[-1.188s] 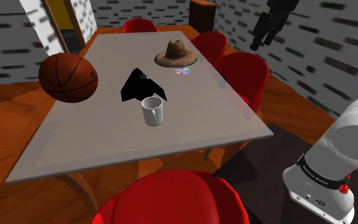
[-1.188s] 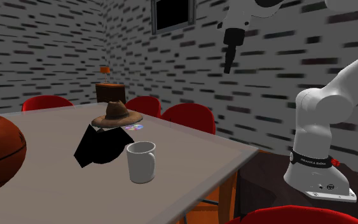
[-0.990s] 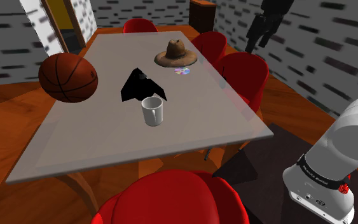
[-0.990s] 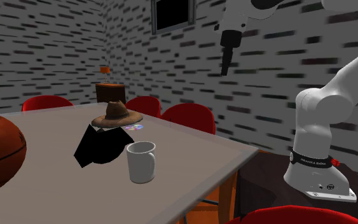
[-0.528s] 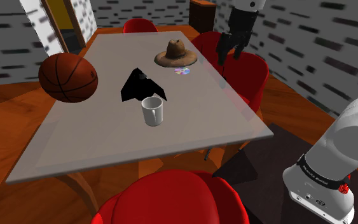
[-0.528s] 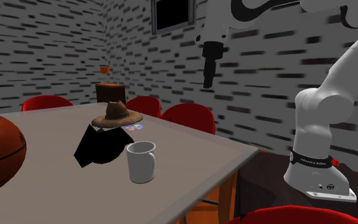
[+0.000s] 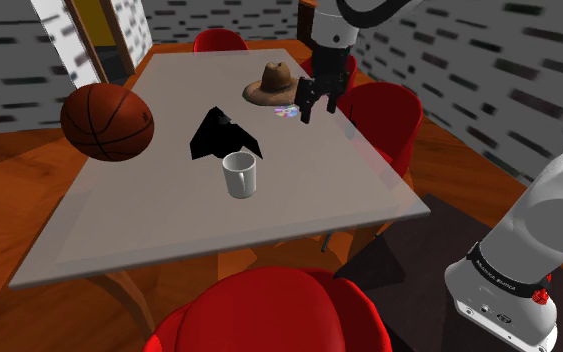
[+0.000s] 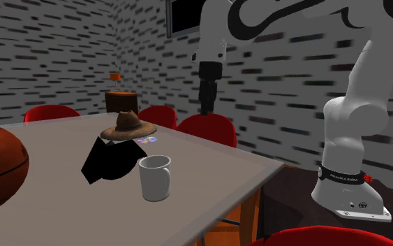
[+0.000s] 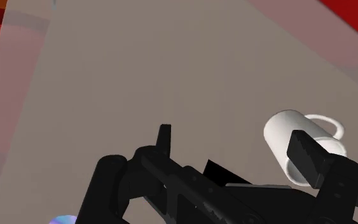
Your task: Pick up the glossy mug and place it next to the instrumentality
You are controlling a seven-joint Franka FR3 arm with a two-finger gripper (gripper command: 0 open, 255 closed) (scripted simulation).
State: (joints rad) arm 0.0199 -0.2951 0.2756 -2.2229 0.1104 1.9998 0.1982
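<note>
In the shoulder view, the black two-finger gripper (image 7: pixel 307 108) hangs above the grey tabletop (image 7: pixel 169 230). It is close to the brown wide-brimmed hat (image 7: pixel 276 84) and almost over the small iridescent disc (image 7: pixel 287 111). The glossy white mug (image 7: pixel 239 176) stands upright, well apart from the jaws and below them. A black angular object (image 7: pixel 224 135) lies just beside the mug, on the side nearer the jaws. If you run straight at the mug, a finger may catch that object or the hat's brim.

In the second exterior view, the gripper (image 8: pixel 207 103) is high above the table and the mug (image 8: pixel 155 177) sits well in from the table's edge. A sideways nudge there could tip it over.

In the wrist view, the jaws are spread with nothing between them. The mug (image 9: pixel 292 137) lies off by one fingertip (image 9: pixel 306 154), not centred in the gap. If you descend like this, that finger will likely land on the rim and tip the mug. Its slick wall may also slip from a shallow pinch. The task does not make plain which item the mug goes beside, so you could set it down in the wrong place.
</note>
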